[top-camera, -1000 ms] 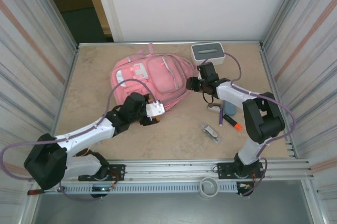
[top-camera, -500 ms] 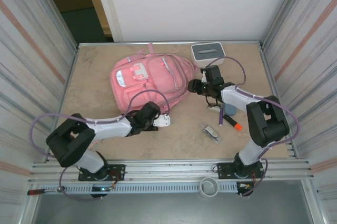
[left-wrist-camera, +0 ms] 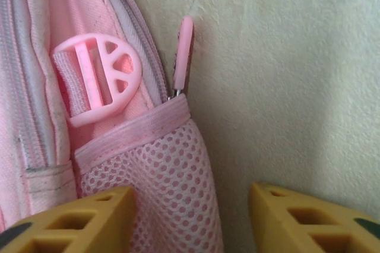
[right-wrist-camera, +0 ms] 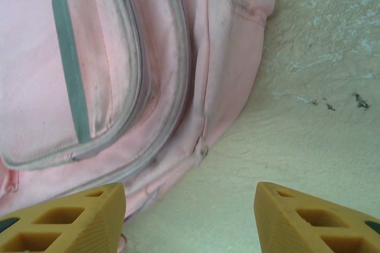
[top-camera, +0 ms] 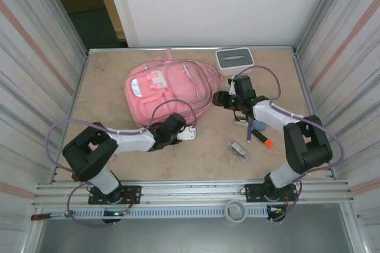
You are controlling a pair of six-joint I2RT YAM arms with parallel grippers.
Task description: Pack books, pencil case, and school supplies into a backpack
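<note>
Backpack point(top-camera: 166, 89) lies flat, front up, on table point(top-camera: 107, 81), slightly left of centre. Loose supplies sit well apart on the right: marker point(top-camera: 262, 139), packet point(top-camera: 238, 148).

Left gripper point(left-wrist-camera: 191, 196) is at the pack's near-right corner. Jaws apart, nothing clamped. Mesh pocket point(left-wrist-camera: 160, 170) edge lies between them, bare table showing on the other side. Zip pull point(left-wrist-camera: 183, 51) sticks up just beyond the mesh, beside a buckle point(left-wrist-camera: 98, 78).

Right gripper point(right-wrist-camera: 190, 190) hovers by the pack's right flank, jaws spread, empty. Pack edge and table lie between them, w/ small pull point(right-wrist-camera: 202, 148) just ahead on the side seam.

Handling, est.:
- Pack looks soft, floppy and prob. light, since it lies slack. Will slump and drag rather than lift clean.
- Fabric bunches, so a pinch on flat cloth likely slips. Seams, straps and pulls are better holds.
- Mesh is stretchy, a poor anchor.
- Zip pulls are thin, smooth and small. Need a square pinch across the flat faces, low near the slider.
- Likely a 2-arm job: one pins fabric by the zip, the other draws the pull along the track, else the whole pack slides.
</note>
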